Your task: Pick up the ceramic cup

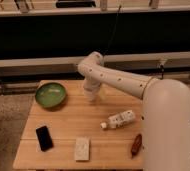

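My white arm reaches from the right over the wooden table (68,120). My gripper (90,94) hangs at the back middle of the table, pointing down, just right of the green bowl (50,94). A small whitish shape at the gripper's tip may be the ceramic cup (91,97). It merges with the white gripper, and I cannot tell whether it is held.
A white bottle with a label (119,120) lies on its side right of centre. A black phone (44,137) lies at the front left, a whitish flat packet (81,148) at the front middle, and a brown object (136,145) at the front right beside my body.
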Robot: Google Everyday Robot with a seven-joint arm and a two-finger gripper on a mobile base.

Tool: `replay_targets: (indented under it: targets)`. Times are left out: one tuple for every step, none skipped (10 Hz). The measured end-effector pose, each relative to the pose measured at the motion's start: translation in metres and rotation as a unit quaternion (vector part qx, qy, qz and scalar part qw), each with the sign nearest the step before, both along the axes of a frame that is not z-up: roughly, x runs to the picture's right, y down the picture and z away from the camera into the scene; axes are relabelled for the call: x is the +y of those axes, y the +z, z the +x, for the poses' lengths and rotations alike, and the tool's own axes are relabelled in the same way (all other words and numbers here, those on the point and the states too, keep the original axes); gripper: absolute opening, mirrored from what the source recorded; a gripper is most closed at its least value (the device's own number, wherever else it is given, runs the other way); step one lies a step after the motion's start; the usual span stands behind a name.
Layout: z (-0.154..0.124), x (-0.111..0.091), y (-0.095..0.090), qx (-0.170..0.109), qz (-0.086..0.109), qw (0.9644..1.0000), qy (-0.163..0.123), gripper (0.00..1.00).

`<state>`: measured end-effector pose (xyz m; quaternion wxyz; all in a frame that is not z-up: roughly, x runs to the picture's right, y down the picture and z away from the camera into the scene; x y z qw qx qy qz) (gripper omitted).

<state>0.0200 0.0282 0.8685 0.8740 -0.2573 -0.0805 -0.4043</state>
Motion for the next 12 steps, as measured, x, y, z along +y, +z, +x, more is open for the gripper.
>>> replay_targets:
  targets:
    - [-0.0002,-0.0002,0.0,0.0,0.0,1.0,-0.001,0.8]
    - [-0.0003,0.0007,0.0007,-0.001,-0.001,1.0,-0.002,0.8]
    - [-0.0005,0.0006,0.0009,-0.001,-0.001,1.0,-0.003,0.8]
    - [-0.0004,0.0005,0.0009,-0.001,-0.001,1.0,-0.003,0.8]
    - [-0.0005,0.0009,0.0012,-0.002,-0.002,1.0,-0.004,0.8]
    - [-0.0005,0.0008,0.0014,-0.002,-0.002,1.0,-0.005,0.8]
    - [-0.0005,0.0009,0.0014,-0.002,-0.002,1.0,-0.005,0.8]
    - [-0.0003,0.0015,0.0021,-0.003,-0.003,1.0,-0.008,0.8]
    - [-0.0003,0.0019,0.0023,-0.003,-0.004,0.9999,-0.009,0.8]
    - [-0.0009,0.0019,0.0023,-0.004,-0.004,0.9999,-0.009,0.8]
    - [-0.0007,0.002,0.0025,-0.003,-0.004,0.9999,-0.01,0.8]
    - [-0.0003,0.0024,0.0027,-0.004,-0.005,0.9999,-0.011,0.8]
